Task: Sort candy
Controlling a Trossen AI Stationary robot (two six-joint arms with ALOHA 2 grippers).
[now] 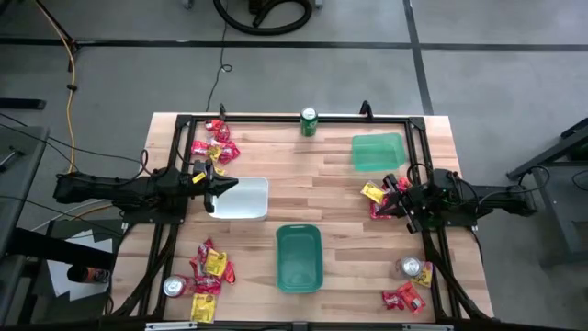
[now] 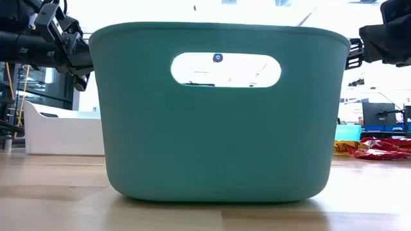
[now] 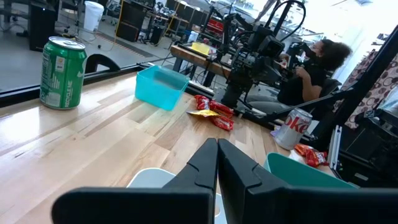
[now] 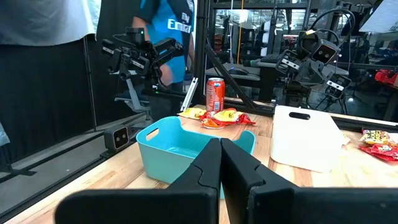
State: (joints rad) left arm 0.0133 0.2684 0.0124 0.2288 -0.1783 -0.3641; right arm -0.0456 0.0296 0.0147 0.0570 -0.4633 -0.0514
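Note:
Candy packets in red, yellow and orange lie in several small heaps on the table: far left (image 1: pixel 213 142), near left (image 1: pixel 207 272), right (image 1: pixel 375 198) and near right (image 1: pixel 404 297). My left gripper (image 1: pixel 218 188) (image 3: pixel 217 155) is shut and empty. It hovers above the left end of the white tray (image 1: pixel 243 199), as the low view shows (image 2: pixel 72 48). My right gripper (image 1: pixel 391 197) (image 4: pixel 221 155) is also shut and empty, raised beside the right candy heap (image 2: pixel 372 149).
A teal tray (image 1: pixel 299 258) stands at the near middle and a light green tray (image 1: pixel 378 152) at the far right. A green can (image 1: pixel 310 121) stands at the far edge. A red can stands near left (image 1: pixel 175 287) and a silver can near right (image 1: pixel 413 268). People show beyond the table.

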